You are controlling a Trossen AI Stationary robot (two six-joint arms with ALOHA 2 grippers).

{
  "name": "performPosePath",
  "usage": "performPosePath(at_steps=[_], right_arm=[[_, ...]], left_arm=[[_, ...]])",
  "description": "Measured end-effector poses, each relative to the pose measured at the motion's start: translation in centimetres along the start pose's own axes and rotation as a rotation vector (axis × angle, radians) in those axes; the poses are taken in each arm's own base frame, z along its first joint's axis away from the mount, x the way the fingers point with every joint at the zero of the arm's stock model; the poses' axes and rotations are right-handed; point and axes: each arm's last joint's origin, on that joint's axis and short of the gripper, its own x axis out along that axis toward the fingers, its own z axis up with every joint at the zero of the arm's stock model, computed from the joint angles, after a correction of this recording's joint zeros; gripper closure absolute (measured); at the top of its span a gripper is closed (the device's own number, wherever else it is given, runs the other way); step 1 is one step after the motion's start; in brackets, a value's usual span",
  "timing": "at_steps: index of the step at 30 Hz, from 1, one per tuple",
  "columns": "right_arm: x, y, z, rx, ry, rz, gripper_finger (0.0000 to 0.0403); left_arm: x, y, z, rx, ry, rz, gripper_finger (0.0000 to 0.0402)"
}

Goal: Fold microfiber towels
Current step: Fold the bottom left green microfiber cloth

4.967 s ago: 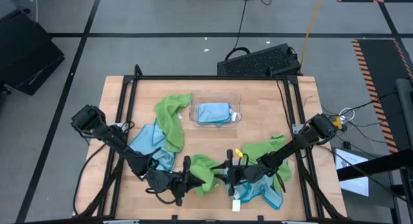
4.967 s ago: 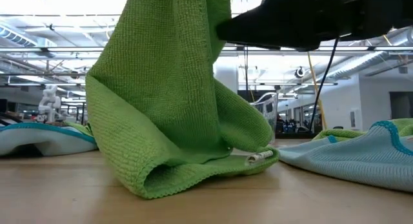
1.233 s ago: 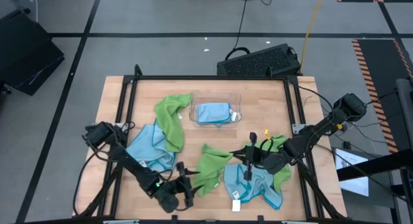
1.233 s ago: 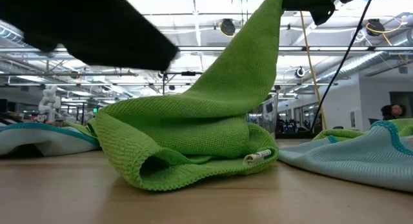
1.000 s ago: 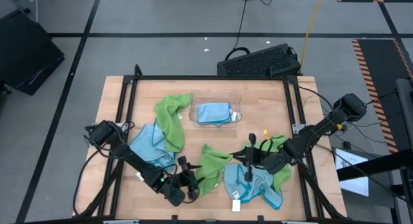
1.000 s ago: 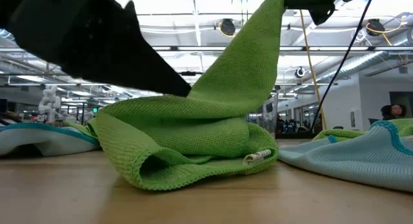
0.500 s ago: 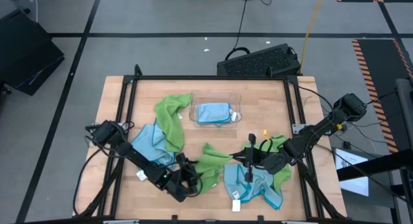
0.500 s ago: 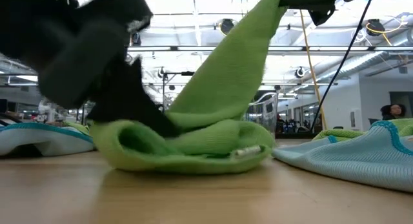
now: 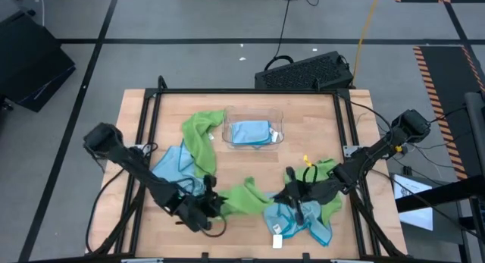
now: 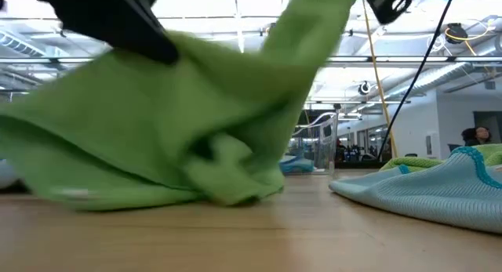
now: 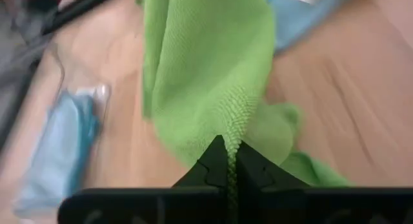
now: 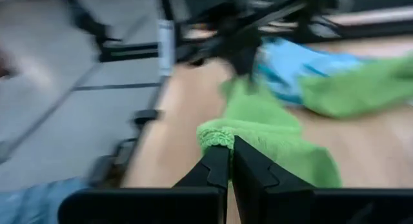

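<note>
A lime green microfiber towel (image 9: 244, 196) stretches between my two grippers near the table's front middle. My left gripper (image 9: 210, 205) is shut on its left end and my right gripper (image 9: 285, 193) on its right end. The towel (image 10: 165, 123) hangs from both, and its lower fold (image 10: 231, 190) rests on the table. A light blue towel (image 9: 292, 217) and another green one (image 9: 326, 174) lie under and beside my right gripper. More towels, blue (image 9: 176, 166) and green (image 9: 198, 136), lie heaped at the left. My left gripper pinches an edge of the green towel (image 11: 230, 145) between its two shut fingers, slanting down from the table's left. The cloth runs away from the fingers in a raised ridge. My right gripper pinches a bunched fold of the same towel (image 12: 216, 139) between its shut fingers, coming nearly level from the table's right. That end is lifted clear of the table.
A clear plastic tray (image 9: 229, 117) at the far middle holds a folded light blue towel (image 9: 251, 132). A black frame (image 9: 242, 92) rims the table. Bare wood (image 9: 318, 126) shows at the far right and between the tray and the held towel.
My left gripper has gone into the green towel's left end, shut on it and risen toward the table's left, rolling as it went. That end is lifted off the table and the towel is spread out wider between the grippers. My right gripper has shut on the towel's right end.
</note>
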Motion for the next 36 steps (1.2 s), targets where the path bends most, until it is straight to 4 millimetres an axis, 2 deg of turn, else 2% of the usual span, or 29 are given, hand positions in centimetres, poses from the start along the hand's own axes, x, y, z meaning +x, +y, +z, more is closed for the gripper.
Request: performPosePath(at_steps=[2,5,6,10,16,20,24,27,30,36], right_arm=[[-0.2,0.7,0.2,-0.041,-0.023,0.055,0.0399],[-0.5,1.4,0.4,-0.083,-0.065,0.089,0.0399],[-0.5,1.5,0.5,-0.086,-0.077,0.095,0.0399],[-0.5,1.5,0.6,-0.082,-0.094,0.074,0.0399],[-0.3,0.5,0.6,-0.081,-0.092,-0.038,0.0399],[0.0,-0.5,-0.1,-0.045,-0.071,-0.074,0.0399],[0.2,-1.4,-0.8,-0.01,-0.052,-0.102,0.0399],[0.3,-1.8,-1.0,0.004,-0.047,-0.116,0.0399],[0.4,-2.0,-1.0,0.006,-0.046,-0.123,0.0399],[0.6,-2.6,-0.9,0.004,-0.037,-0.147,0.0399]], left_arm=[[-1.5,1.4,0.3,0.04,-0.008,0.106,0.0392],[-3.4,4.3,-0.2,-0.023,0.012,0.446,0.039],[-3.7,5.0,-0.3,-0.04,0.015,0.499,0.0389],[-4.0,6.0,-0.2,-0.064,0.023,0.466,0.0351],[-2.8,5.6,0.1,-0.197,0.0,0.38,0.0231],[-1.8,4.9,0.0,-0.262,-0.001,0.365,0.0175],[-0.5,4.3,-1.0,-0.22,0.073,0.363,0.0149],[0.3,4.7,-1.8,-0.247,0.135,0.395,0.0138],[1.1,5.4,-2.4,-0.279,0.176,0.43,0.0126],[2.5,7.7,-2.8,-0.228,0.249,0.468,0.0108]])
